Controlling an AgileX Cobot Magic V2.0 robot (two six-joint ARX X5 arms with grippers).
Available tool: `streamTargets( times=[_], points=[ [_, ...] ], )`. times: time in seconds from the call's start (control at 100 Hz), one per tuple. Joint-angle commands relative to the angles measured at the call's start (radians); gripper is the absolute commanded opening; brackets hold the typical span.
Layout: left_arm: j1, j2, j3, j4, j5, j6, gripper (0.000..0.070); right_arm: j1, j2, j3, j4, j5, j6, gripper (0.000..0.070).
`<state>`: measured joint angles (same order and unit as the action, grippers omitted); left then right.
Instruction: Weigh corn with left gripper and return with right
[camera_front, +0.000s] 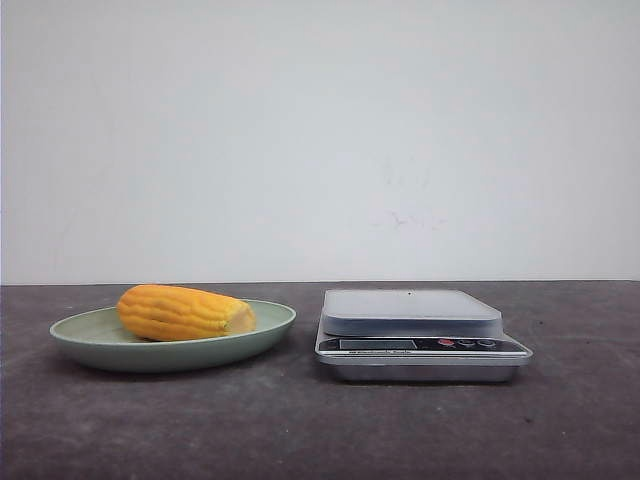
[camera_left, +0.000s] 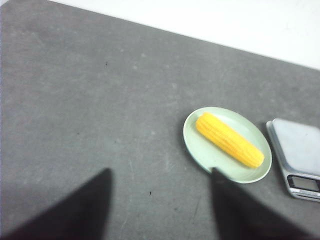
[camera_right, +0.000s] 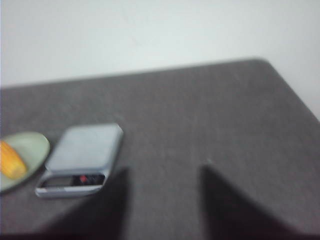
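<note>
The corn (camera_front: 182, 312) is a yellow-orange cob lying on its side on a pale green plate (camera_front: 265, 335) at the table's left. It also shows in the left wrist view (camera_left: 229, 139) on the plate (camera_left: 200, 145), and partly in the right wrist view (camera_right: 10, 160). A silver kitchen scale (camera_front: 415, 325) with an empty platform stands to the right of the plate; it shows in both wrist views (camera_left: 299, 155) (camera_right: 82, 157). My left gripper (camera_left: 160, 172) is open and empty, above bare table short of the plate. My right gripper (camera_right: 162, 170) is open and empty, to the right of the scale. Neither arm shows in the front view.
The table is a dark grey surface (camera_front: 320, 430) with a white wall behind it. Its far right corner (camera_right: 265, 62) shows in the right wrist view.
</note>
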<state>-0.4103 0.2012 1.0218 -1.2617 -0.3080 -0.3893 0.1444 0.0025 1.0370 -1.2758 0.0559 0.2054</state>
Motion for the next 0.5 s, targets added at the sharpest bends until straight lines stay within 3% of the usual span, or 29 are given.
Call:
streamTargets(
  times=[0.0, 0.49],
  points=[
    [-0.003, -0.002, 0.002, 0.025, 0.002, 0.024, 0.0007, -0.005, 0.003, 0.005, 0.012, 0.002, -0.011, 0.0011],
    [-0.003, -0.002, -0.002, 0.051, 0.002, 0.034, 0.001, -0.01, 0.003, 0.003, 0.023, -0.002, -0.004, 0.0012]
  ],
)
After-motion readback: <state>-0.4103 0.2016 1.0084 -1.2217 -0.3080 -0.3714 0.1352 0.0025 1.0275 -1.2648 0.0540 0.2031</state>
